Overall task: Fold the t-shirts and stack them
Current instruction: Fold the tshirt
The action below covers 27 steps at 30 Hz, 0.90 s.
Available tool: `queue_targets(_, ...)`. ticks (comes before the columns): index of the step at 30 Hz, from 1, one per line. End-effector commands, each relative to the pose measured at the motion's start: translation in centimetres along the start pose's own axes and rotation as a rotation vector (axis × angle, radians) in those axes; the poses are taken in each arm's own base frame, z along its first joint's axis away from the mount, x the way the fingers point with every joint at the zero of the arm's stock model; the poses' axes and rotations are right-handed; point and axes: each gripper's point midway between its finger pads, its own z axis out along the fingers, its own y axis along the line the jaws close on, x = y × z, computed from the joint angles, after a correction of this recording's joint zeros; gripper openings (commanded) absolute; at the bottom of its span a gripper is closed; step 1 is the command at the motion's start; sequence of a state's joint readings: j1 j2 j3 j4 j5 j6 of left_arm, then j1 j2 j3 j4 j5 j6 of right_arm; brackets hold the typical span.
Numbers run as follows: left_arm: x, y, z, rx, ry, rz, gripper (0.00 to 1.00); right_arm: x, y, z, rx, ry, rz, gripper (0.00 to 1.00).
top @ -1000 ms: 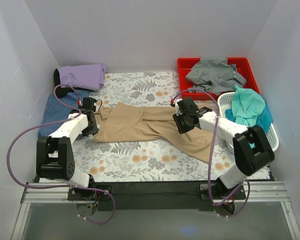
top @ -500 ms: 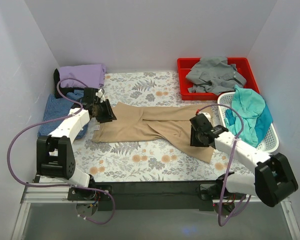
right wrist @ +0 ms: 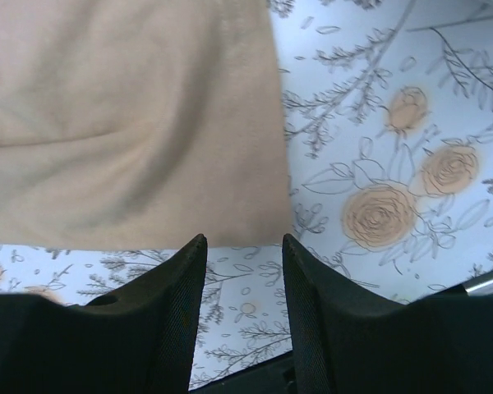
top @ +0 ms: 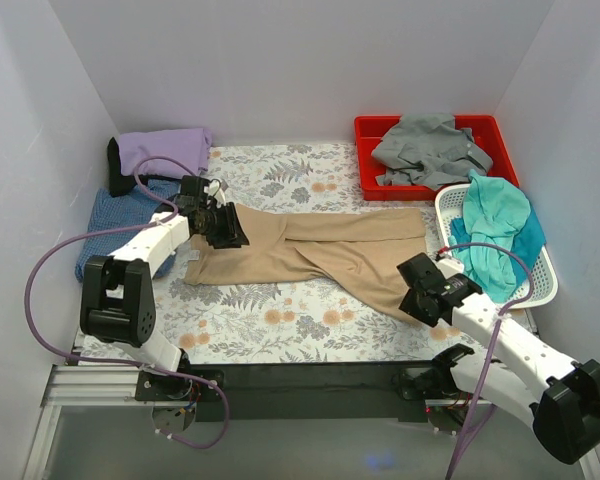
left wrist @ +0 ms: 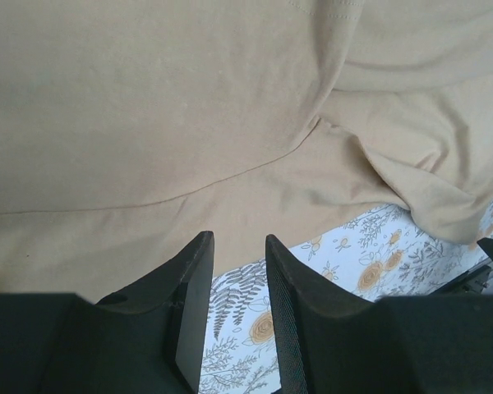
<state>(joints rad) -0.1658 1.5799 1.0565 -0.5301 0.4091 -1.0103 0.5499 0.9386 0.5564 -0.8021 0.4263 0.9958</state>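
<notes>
Top external view: the tan trousers lie spread across the flowered table (top: 280, 325), partly folded and with some creases. The left gripper (top: 228, 228) is at the left end of these trousers. The right gripper (top: 416, 296) is at their near right corner.

In the left wrist view, the left gripper (left wrist: 237, 246) has its two fingers apart and there is nothing between them, so it is released. The tan cloth (left wrist: 148, 107) fills the space ahead of the fingertips, and its edge lies just in front of them. Between the fingers only the table print is seen.

In the right wrist view, the right gripper (right wrist: 243, 246) also stands released, with an empty gap. A corner of the tan cloth (right wrist: 123, 107) lies ahead of it and to the left. To the right of the fingers is bare table.

Beyond the left gripper are the lavender t-shirt (top: 165, 150) and the blue t-shirt (top: 105, 215). Beyond the right gripper, the grey t-shirt (top: 430, 145) lies in a red bin (top: 372, 130) and the teal t-shirt (top: 495, 215) in a white basket (top: 545, 280).
</notes>
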Motion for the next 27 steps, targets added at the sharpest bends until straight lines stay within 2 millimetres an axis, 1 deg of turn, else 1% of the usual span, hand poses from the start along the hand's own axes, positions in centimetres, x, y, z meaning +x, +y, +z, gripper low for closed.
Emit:
queue_targets(1,-1.5,-0.9,-0.6,0.03,-0.028,0.05,0.31,0.4,-3.0,-0.3,0.11,-0.029,0.116,0.48)
queue_targets(3,-1.3,-0.7,-0.3,0.026,-0.017,0.047,0.31,0.7,-4.0,-0.5,0.148,-0.025,0.116,0.48)
queue_targets(9,-1.3,-0.7,0.0,0.027,-0.004,0.047,0.31,0.6,-4.3,-0.3,0.193,-0.023,0.098,0.48)
queue_targets(13,-1.3,-0.4,0.1,0.013,-0.005,0.049,0.31,0.4,-4.7,0.2,0.243,-0.028,0.062,0.48)
queue_targets(16,-1.3,-0.2,0.2,0.002,-0.002,0.047,0.3,0.4,-4.4,0.4,0.236,-0.021,0.044,0.48)
queue_targets(17,-1.3,-0.2,0.2,0.002,-0.002,0.05,0.3,0.2,-4.0,0.6,0.219,-0.027,0.039,0.48)
queue_targets(19,-1.4,-0.2,0.2,0.001,-0.004,0.047,0.3,-0.1,-3.8,0.6,0.209,-0.04,0.044,0.48)
queue_targets(20,-1.5,-0.2,0.2,-0.002,-0.005,0.047,0.3,-0.5,-3.1,0.6,0.176,-0.056,0.048,0.49)
queue_targets(23,-1.6,-0.2,0.2,-0.004,-0.009,0.049,0.3,-1.4,-2.1,-0.2,0.118,-0.086,0.066,0.49)
queue_targets(25,-1.6,-0.1,0.4,-0.005,-0.006,0.047,0.3,-1.7,-2.0,-0.4,0.097,-0.103,0.078,0.5)
queue_targets(27,-1.4,0.0,0.5,-0.005,-0.002,0.046,0.3,-1.6,-2.1,-0.2,0.097,-0.104,0.075,0.5)
